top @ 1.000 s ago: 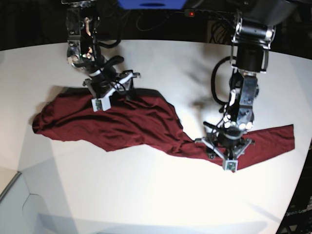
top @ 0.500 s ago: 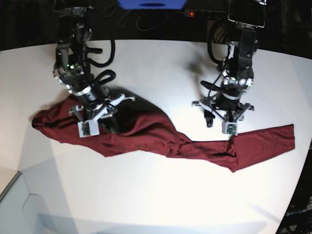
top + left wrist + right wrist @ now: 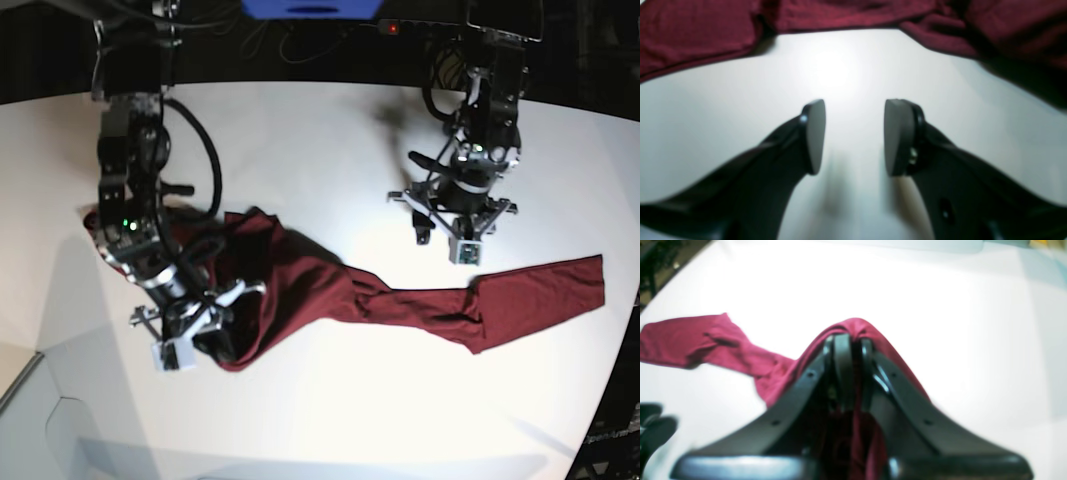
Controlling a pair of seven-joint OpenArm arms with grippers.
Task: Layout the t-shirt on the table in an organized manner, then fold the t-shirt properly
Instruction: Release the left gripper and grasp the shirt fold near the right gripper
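Maroon t-shirt (image 3: 330, 295), one, strung across one white surface (image 3: 320, 420). Two arms: right end effector (image 3: 852, 340) pinching t-shirt, left end effector (image 3: 853, 136) spread, empty.

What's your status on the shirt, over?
Right pincer shut on the t-shirt, fold pinched. Left pincer open, empty, above bare table. T-shirt bunched, one sleeve stretched out. Nothing in the way.

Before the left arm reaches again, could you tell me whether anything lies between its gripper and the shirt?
Nothing visible does. The left gripper is open over bare table, and the shirt lies just beyond its fingertips.
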